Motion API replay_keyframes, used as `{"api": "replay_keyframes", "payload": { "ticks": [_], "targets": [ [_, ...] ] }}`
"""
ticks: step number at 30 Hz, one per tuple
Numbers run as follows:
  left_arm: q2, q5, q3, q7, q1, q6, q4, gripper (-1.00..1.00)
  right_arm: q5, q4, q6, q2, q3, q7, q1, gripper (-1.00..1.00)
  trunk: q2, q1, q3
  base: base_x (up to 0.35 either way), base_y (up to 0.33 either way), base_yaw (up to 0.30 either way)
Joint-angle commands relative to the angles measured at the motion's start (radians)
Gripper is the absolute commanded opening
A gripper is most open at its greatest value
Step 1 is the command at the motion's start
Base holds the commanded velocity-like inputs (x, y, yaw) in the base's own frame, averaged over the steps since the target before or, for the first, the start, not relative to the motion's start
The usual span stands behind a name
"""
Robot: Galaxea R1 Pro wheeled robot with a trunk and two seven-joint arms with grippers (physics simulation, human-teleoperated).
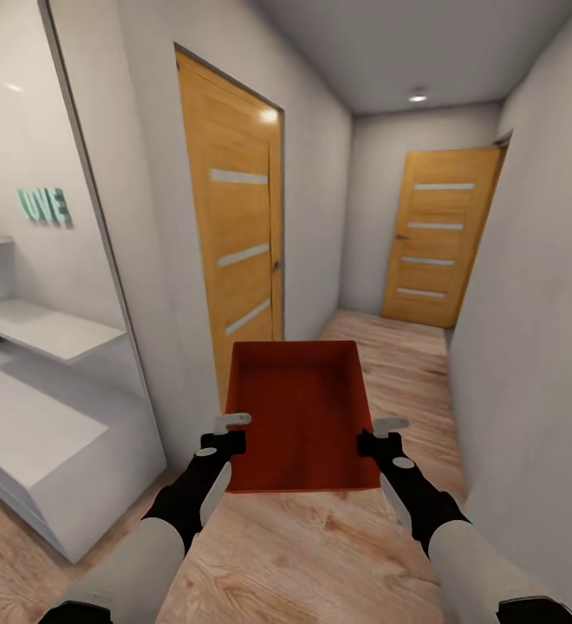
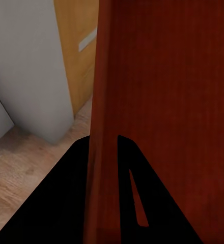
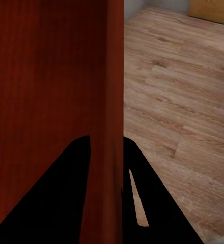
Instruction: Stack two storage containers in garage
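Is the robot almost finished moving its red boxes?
Not yet. One orange-red storage container is picked up: the left tool and right tool each pinch a side wall, one finger inside, one outside. The robot is in a hallway with a wood plank floor and two wooden doors, one beside it, one at the end. Reaching the garage, setting this box down and stacking the other remain.

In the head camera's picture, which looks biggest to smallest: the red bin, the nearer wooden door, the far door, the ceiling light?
1. Nearer door
2. Red bin
3. Far door
4. Ceiling light

The bin is held close to the camera and the far door stands down the hallway, so this ranks looks, not true size.
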Motion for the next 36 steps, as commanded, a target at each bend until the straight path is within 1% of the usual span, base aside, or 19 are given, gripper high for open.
{"api": "replay_keyframes", "payload": {
  "ticks": [1,13,22,36],
  "targets": [
    [0.0,0.015,-0.001,0.011,0.0,0.006,0.001,-1.0,0.005,-0.006,0.0,0.0,-0.004,-0.003,-0.001,-1.0,-0.002,0.001,-0.001,0.322,0.0,0.0],
    [0.0,0.015,-0.001,0.011,0.0,0.006,0.001,-1.0,0.005,-0.006,0.002,0.001,-0.005,-0.003,-0.001,-1.0,-0.002,0.001,-0.001,0.323,0.0,-0.013],
    [0.0,0.015,-0.002,0.011,0.0,0.006,0.001,-1.0,0.005,-0.006,0.003,0.002,-0.005,-0.003,-0.001,-1.0,-0.002,0.001,-0.001,0.323,0.032,-0.235],
    [0.0,0.015,-0.002,0.011,0.0,0.013,0.001,-1.0,0.005,-0.006,0.003,0.002,-0.004,-0.003,-0.001,-1.0,-0.002,0.001,-0.001,0.323,0.108,-0.242]
  ]
}}
